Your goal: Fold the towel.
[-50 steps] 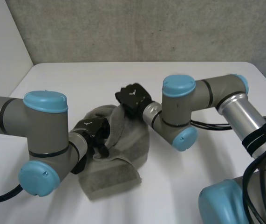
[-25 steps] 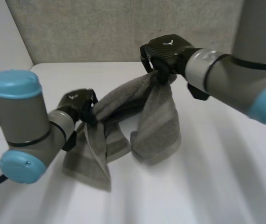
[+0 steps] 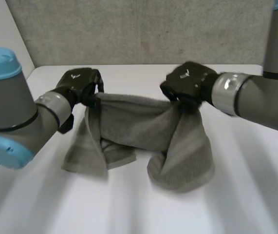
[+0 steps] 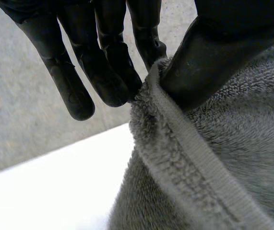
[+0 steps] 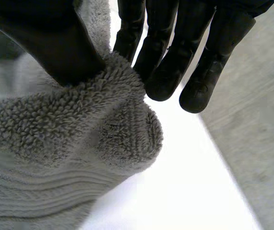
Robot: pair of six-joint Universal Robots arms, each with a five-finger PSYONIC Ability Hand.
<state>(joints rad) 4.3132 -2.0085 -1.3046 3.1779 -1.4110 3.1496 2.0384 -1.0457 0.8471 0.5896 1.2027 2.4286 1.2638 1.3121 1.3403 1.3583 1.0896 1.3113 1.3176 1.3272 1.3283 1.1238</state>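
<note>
Towel (image 3: 134, 124) is soft, floppy terry, so it sags wherever you don't hold it. Your left hand (image 3: 78, 87) pinches the hemmed edge thumb-to-fingers, right hand (image 3: 187, 87) clamps a bunched bit; the rest droops beneath onto the table (image 3: 246, 195).

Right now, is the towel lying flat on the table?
No: the left hand and right hand pinch the towel up off the table, its lower folds sagging down.
</note>
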